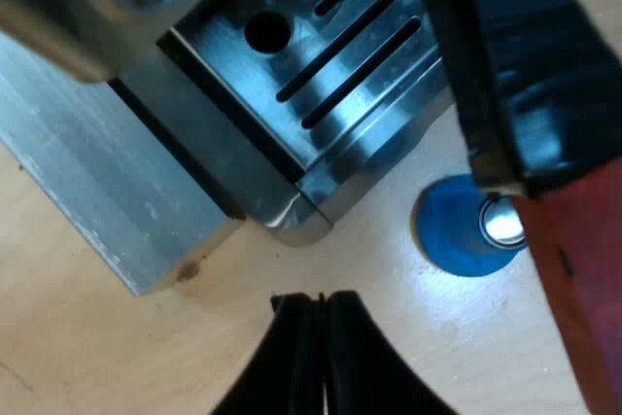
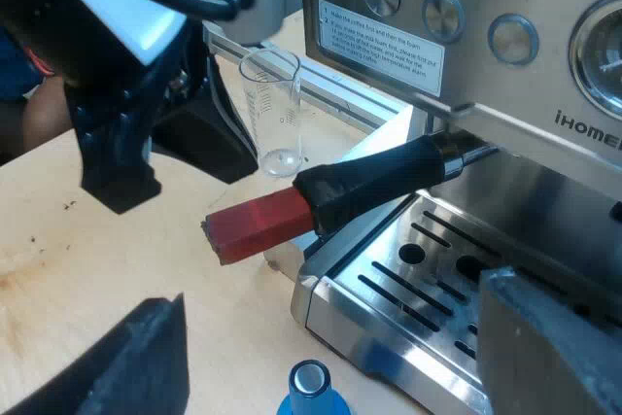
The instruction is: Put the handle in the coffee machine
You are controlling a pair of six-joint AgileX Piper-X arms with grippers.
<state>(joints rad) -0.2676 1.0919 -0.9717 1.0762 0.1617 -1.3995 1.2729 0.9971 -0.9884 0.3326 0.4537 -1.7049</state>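
Handle [image 2: 374, 182] seated in espresso machine [image 2: 466, 36] front, jutting out past drip tray [image 2: 389, 279] corner, red end [image 2: 258, 225] free in the air. Measuring glass [image 2: 270, 109] upright on surface [image 2: 87, 269] near red end. Blue tamper [image 1: 471, 230] upright on surface, just beside tray corner. Left pincer [image 1: 318, 300] pressed together, pinching nothing, over bare surface near tray corner. Right pincer [image 2: 330, 293] spread wide, empty, above tamper and tray edge.

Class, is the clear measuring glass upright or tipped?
Upright: the clear measuring glass stands on its base on the wooden table, rim upward.
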